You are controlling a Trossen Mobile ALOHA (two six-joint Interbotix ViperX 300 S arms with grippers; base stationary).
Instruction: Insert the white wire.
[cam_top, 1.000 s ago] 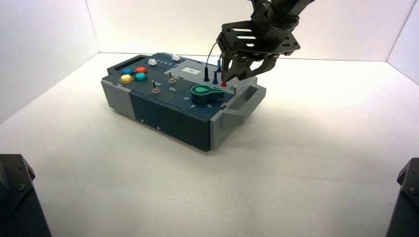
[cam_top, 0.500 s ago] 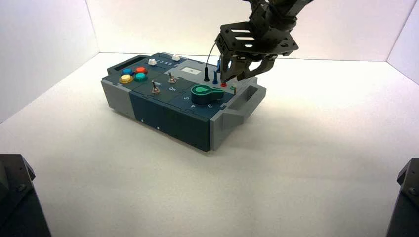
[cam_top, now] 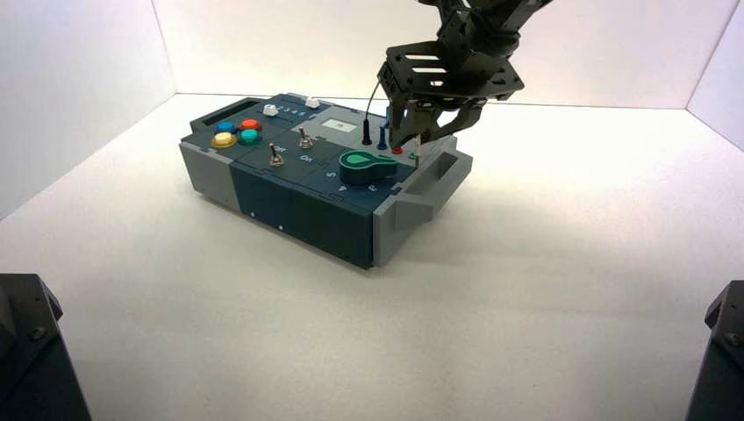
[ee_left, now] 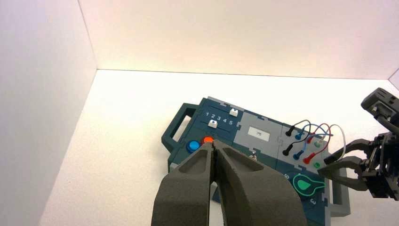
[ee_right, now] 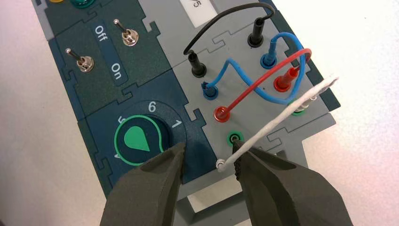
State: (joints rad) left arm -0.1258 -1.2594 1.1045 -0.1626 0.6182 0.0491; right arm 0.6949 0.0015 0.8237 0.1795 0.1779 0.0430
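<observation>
Our right gripper (ee_right: 207, 157) stood wide open over the box (cam_top: 289, 210), gripping nothing. The white wire (ee_right: 277, 121) lay against the inner face of one finger (ee_right: 268, 183), its free tip between the fingers, just short of the green socket (ee_right: 235, 138) ahead of them. Its far end sat plugged in further out. Our left gripper (ee_left: 214, 155) stayed back, clenched shut, empty.

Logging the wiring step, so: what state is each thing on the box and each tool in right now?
Thin white wire: far plug seated, near end loose beside the empty green socket.
Black, blue and red arched wires: both ends plugged.
Right tool: open, at the white wire's free end.
Left tool: shut, back from the box.
</observation>
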